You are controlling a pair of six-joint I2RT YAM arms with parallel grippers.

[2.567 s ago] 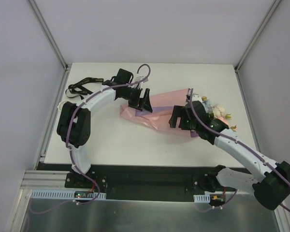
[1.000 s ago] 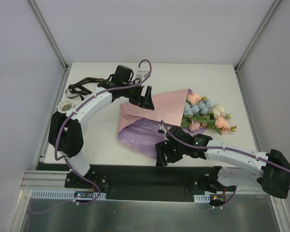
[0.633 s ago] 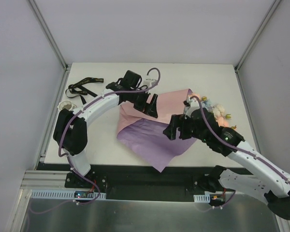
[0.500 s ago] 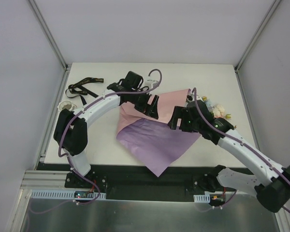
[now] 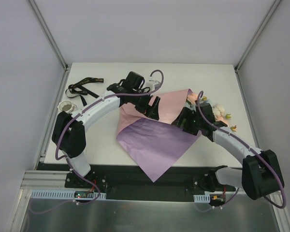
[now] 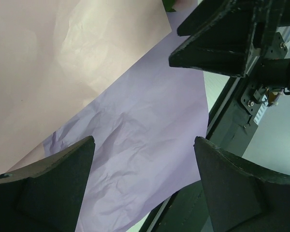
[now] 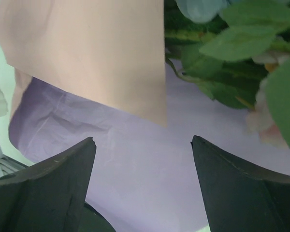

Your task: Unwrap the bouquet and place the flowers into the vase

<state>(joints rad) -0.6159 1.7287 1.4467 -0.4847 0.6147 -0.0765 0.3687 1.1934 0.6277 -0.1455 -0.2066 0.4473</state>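
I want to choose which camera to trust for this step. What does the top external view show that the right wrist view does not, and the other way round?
Only the top external view shows the white vase at the left, the black ribbon lying beyond it, and the whole outline of the opened paper. Only the right wrist view shows, close up, the green leaves and the straight edge of the pink flap lying over the purple side. Both show the paper, pink and purple, and the flowers.
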